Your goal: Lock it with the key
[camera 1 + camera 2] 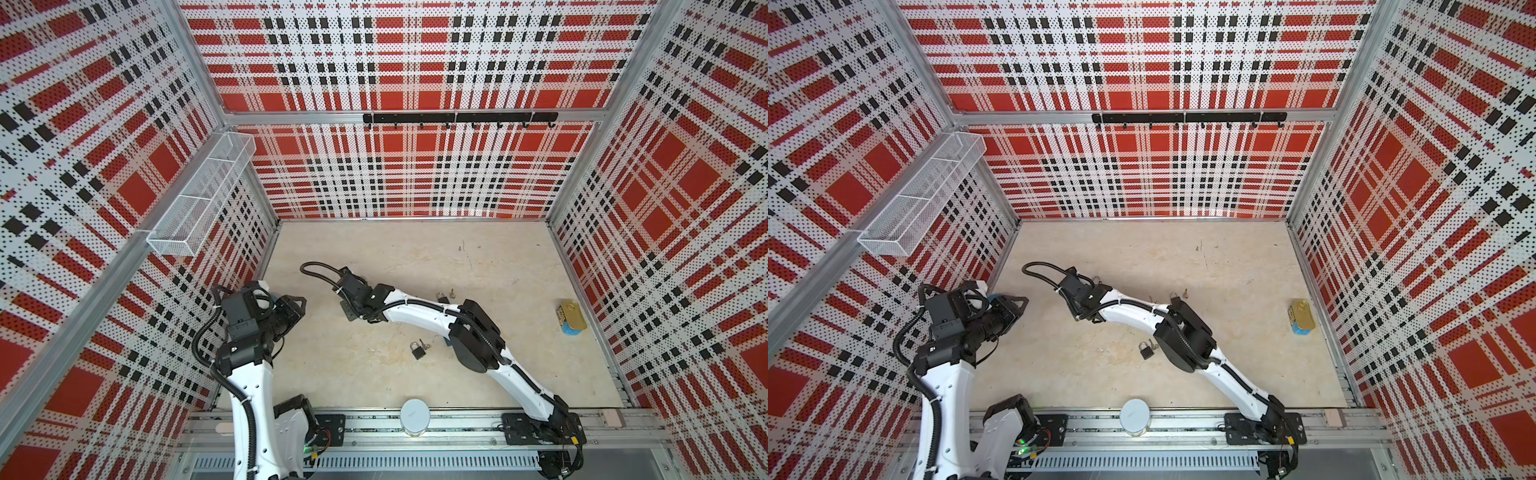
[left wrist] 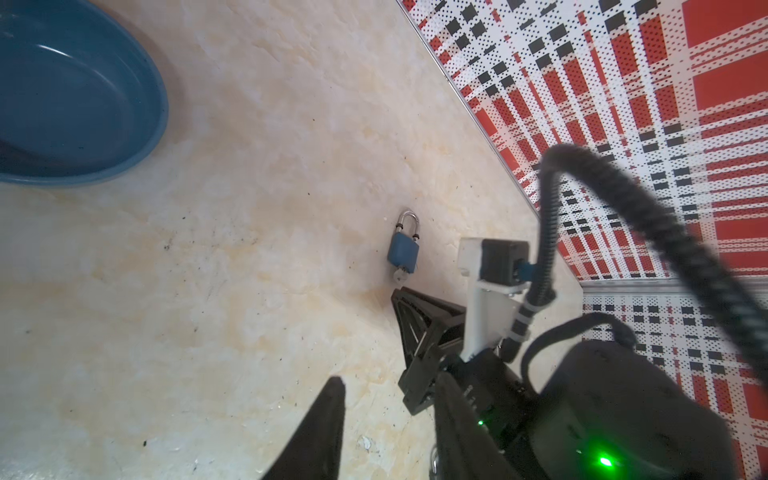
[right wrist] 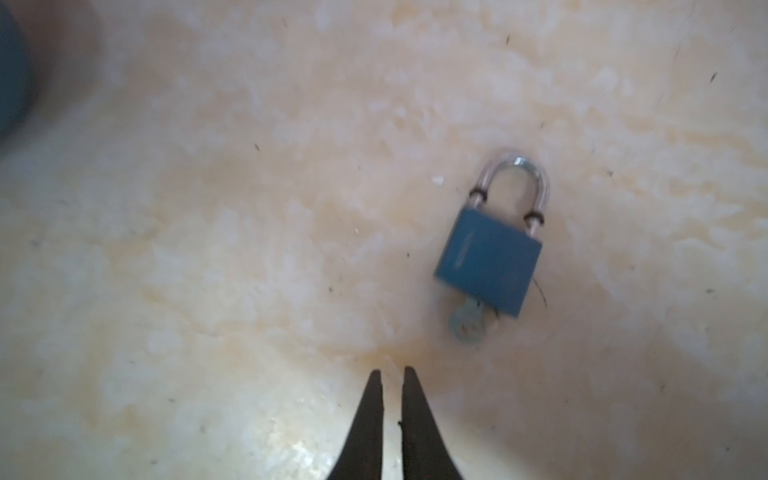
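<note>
A blue padlock [image 3: 490, 266] lies flat on the beige table with its silver shackle down in the body and a small key [image 3: 467, 326] sticking out of its bottom. My right gripper [image 3: 390, 372] is shut with only a sliver between its black fingertips. It holds nothing and sits a short way back from the key. In the left wrist view, the same blue padlock [image 2: 403, 249] lies just past the right gripper's tip. My left gripper [image 2: 395, 424] is open and empty, further back on the left of the table [image 1: 374, 249].
A black padlock [image 1: 415, 351] with a key beside it lies near the right arm's elbow. Another padlock [image 1: 442, 297] and a brass key [image 1: 452, 294] lie behind that arm. A blue bowl [image 2: 62, 95], a tin [image 1: 572, 318] and a white-lidded jar [image 1: 414, 415] stand around.
</note>
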Action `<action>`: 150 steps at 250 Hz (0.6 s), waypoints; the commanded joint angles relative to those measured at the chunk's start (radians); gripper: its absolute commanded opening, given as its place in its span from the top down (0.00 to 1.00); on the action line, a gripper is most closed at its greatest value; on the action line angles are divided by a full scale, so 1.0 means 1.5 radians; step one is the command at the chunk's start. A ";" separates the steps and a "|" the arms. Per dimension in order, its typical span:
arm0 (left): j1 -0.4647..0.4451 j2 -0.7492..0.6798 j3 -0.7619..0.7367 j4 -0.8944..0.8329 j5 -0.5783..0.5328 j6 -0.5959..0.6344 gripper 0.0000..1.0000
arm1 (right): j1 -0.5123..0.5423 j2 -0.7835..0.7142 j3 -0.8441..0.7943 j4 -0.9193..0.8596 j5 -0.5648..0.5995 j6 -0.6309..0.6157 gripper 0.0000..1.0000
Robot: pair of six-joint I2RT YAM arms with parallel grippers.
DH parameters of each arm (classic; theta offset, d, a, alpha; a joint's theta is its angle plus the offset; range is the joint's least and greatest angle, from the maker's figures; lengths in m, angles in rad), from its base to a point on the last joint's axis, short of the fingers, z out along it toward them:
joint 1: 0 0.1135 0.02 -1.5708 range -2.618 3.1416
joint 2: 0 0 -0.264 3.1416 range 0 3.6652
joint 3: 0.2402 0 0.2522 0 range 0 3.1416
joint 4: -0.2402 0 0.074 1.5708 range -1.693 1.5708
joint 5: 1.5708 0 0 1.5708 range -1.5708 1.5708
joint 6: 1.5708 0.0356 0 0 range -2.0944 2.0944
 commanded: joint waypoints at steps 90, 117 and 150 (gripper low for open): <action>0.011 -0.006 -0.010 0.022 0.010 -0.010 0.60 | -0.055 -0.133 -0.161 0.090 -0.074 0.013 0.58; 0.012 0.002 -0.008 0.028 0.008 -0.013 0.60 | -0.064 -0.122 -0.113 0.083 -0.099 0.013 0.46; 0.013 0.009 0.003 0.019 -0.002 -0.011 0.61 | -0.071 -0.045 0.008 0.042 -0.096 0.021 0.40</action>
